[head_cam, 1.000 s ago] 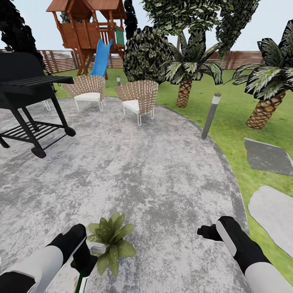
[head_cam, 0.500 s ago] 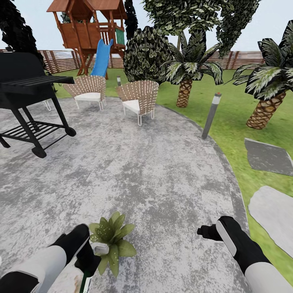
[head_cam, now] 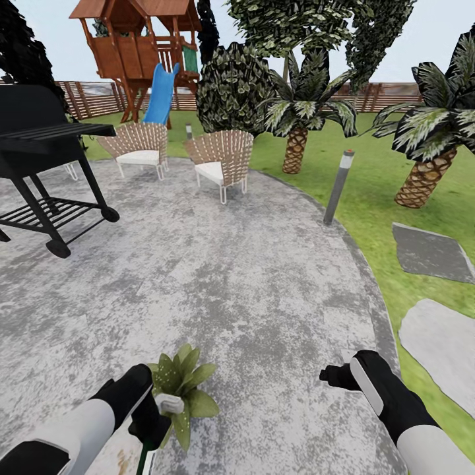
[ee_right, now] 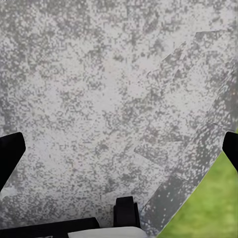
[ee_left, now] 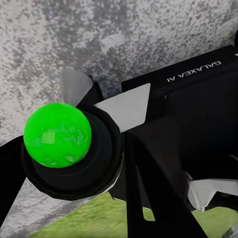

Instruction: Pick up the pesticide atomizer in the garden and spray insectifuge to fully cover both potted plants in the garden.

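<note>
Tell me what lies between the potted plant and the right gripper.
In the head view, only bare grey mottled patio stone lies between the potted plant and the right gripper; nothing stands on that stretch.

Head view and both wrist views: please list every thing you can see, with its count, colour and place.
potted plant: one, speckled green leaves, near edge of patio by the left arm
pesticide atomizer: one, green with black top, in the left gripper
patio: one, mottled grey, centre
grill: one, black, left
wicker chairs: two, tan, far side of patio
bollard lamp: one, grey, patio's right edge
palms: two, on the lawn, right
play tower with slide: one, brown and blue, back
stepping stones: two, grey, right
left gripper: jaws shut on the atomizer
right gripper: black, jaws open, nothing between them
</note>
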{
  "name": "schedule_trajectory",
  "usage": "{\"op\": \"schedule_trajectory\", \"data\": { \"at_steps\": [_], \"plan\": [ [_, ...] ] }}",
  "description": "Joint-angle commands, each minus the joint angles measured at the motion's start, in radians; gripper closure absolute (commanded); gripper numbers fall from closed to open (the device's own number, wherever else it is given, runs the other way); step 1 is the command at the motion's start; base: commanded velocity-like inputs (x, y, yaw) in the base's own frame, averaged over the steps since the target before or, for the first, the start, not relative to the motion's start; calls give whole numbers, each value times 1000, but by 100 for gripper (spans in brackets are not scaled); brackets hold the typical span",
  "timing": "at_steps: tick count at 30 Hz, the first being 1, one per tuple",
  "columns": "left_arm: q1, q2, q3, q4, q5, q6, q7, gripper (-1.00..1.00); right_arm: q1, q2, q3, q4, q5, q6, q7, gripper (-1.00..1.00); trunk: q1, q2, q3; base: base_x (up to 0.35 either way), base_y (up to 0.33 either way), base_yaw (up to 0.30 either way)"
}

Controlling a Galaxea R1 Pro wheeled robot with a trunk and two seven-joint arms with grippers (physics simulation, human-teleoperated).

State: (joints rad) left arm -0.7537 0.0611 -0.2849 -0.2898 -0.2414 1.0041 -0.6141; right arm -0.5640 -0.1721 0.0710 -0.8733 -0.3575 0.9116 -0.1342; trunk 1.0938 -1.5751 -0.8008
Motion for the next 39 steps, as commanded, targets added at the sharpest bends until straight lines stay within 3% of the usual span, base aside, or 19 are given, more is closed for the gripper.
{"op": "schedule_trajectory", "data": {
  "at_steps": [1,22,30,39],
  "plan": [
    [0,1,-2,-2,-10,2,-10,100,-1,-1,4,-1,-11,3,-10,-100,0,0,-1,0,0,0],
    [60,2,-1,-2,-10,1,-9,100,-1,-1,4,0,-11,3,-10,-100,0,0,-1,0,0,0],
    [-46,0,4,-3,-7,2,-9,100,-1,-1,4,0,-11,3,-10,-100,0,0,-1,0,0,0],
    [-90,0,4,-3,-7,4,-9,100,-1,-1,4,0,-11,3,-10,-100,0,0,-1,0,0,0]
  ]
}}
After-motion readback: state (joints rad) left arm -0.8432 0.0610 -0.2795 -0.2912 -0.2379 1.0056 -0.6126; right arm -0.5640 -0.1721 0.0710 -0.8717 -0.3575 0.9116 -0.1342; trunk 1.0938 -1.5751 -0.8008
